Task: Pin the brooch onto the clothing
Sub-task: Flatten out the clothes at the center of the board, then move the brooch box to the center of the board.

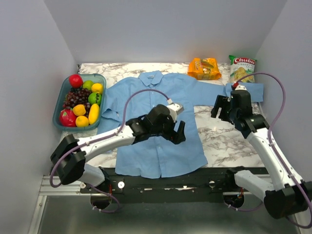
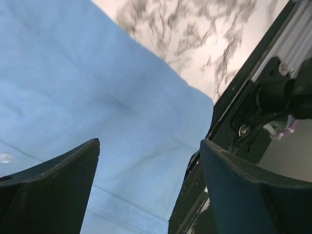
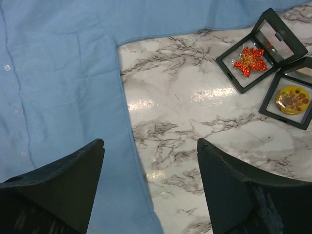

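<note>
Brooch (image 3: 249, 61) lies in an open black case (image 3: 229, 66) on the marble table (image 3: 185, 112), just off the shirt (image 3: 58, 73), with a second case (image 3: 267, 105) holding a yellow disc touching it. The right gripper (image 3: 148, 146) hovers nearby, jaws wide and empty. The left gripper (image 2: 148, 144) hangs over the shirt's front, likewise spread and empty. Pickup hasn't begun, I'd say; next comes a careful pinch on that tiny ornament.

The green-and-white snack bag (image 1: 242, 68) reads "Chuba", with "Cassava" beneath; nothing else is legible
</note>
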`<state>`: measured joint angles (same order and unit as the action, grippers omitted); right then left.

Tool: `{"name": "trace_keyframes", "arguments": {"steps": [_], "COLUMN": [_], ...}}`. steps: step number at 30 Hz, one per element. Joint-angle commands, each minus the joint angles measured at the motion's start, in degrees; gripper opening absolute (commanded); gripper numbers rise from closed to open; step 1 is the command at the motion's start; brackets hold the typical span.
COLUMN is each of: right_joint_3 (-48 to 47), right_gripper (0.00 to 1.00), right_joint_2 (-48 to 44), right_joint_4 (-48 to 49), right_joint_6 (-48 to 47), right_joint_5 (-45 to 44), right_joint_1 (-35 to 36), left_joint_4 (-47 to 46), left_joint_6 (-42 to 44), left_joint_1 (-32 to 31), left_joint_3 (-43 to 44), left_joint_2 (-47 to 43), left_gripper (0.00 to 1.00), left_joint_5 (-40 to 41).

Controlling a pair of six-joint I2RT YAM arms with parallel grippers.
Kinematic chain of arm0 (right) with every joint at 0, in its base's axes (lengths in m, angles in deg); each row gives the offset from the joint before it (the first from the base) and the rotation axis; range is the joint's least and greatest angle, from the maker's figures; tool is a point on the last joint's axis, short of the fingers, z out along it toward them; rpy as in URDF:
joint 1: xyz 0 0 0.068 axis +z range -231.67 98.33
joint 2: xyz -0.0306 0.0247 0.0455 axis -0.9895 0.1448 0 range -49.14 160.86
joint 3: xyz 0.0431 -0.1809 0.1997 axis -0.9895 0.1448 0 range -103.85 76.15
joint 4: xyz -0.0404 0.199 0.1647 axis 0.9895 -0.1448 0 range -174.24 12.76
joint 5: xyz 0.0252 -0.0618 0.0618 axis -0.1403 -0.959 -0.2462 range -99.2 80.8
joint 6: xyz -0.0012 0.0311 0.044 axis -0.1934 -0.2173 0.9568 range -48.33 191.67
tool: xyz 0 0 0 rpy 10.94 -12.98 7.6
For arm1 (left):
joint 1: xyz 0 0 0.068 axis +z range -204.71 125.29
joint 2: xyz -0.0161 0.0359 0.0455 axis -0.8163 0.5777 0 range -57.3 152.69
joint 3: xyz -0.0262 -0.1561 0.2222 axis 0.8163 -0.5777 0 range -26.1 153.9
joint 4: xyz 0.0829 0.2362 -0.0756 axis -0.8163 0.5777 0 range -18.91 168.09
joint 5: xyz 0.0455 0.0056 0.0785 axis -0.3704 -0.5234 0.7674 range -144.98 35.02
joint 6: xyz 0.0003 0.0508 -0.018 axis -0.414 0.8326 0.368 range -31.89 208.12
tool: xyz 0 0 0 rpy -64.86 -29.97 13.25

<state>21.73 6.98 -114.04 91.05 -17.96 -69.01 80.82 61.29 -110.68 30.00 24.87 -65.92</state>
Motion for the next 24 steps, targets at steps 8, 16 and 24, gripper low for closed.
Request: {"name": "trace_keyframes", "arguments": {"steps": [8,16,24], "right_joint_3": [-4.0,-13.7,-16.4], "right_gripper": [0.82,0.81,0.77], "right_joint_2": [21.7,37.6,45.5], "right_joint_4": [9.0,9.6,8.8], "right_joint_6": [-1.8,-2.1,-0.8], "right_joint_5": [-4.8,-9.2,-10.2], "right_joint_1": [-10.6,-15.2,-17.8], "left_joint_4": [13.1,12.1,12.0], "left_joint_6": [14.2,16.3,16.5], "left_joint_1": [25.9,35.0,35.0], "left_joint_3": [5.5,1.0,0.6], "left_joint_2": [-16.2,-17.0,-17.6], "left_gripper": [0.99,0.99,0.99], "left_joint_5": [2.7,-0.4,0.2]}}
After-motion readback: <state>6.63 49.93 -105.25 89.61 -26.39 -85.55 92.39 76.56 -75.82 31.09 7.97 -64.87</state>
